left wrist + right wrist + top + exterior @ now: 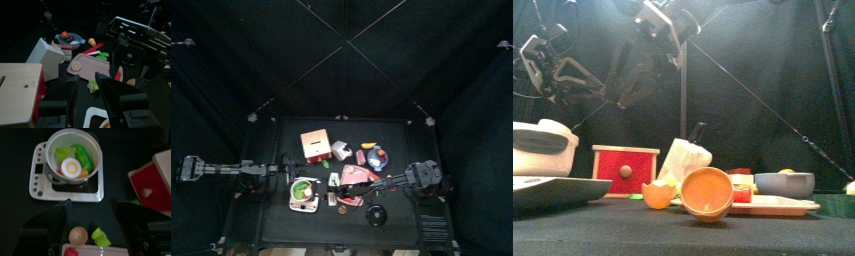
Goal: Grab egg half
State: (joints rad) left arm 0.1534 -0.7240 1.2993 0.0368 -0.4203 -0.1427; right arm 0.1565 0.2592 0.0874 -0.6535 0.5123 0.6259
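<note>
The egg half [71, 166], white with a yellow yolk, lies cut side up in a white pot [95, 147] among green vegetables. The pot stands on a white toy stove [41, 180] at the table's front left [302, 203]. My right gripper [93, 215] is open and empty; it hovers above the table beside the stove, apart from the pot. In the top view it reaches in from the right [345, 187]. My left gripper [85, 84] is open and empty, held above the table's left side [286, 178].
A red box [315, 143] with a wooden top, a white knife block, a bowl of food [376, 157] and a pink cutting board [358, 174] crowd the middle. A brown egg [78, 235] and a green piece [100, 237] lie below my right gripper. An orange eggshell half lies in front.
</note>
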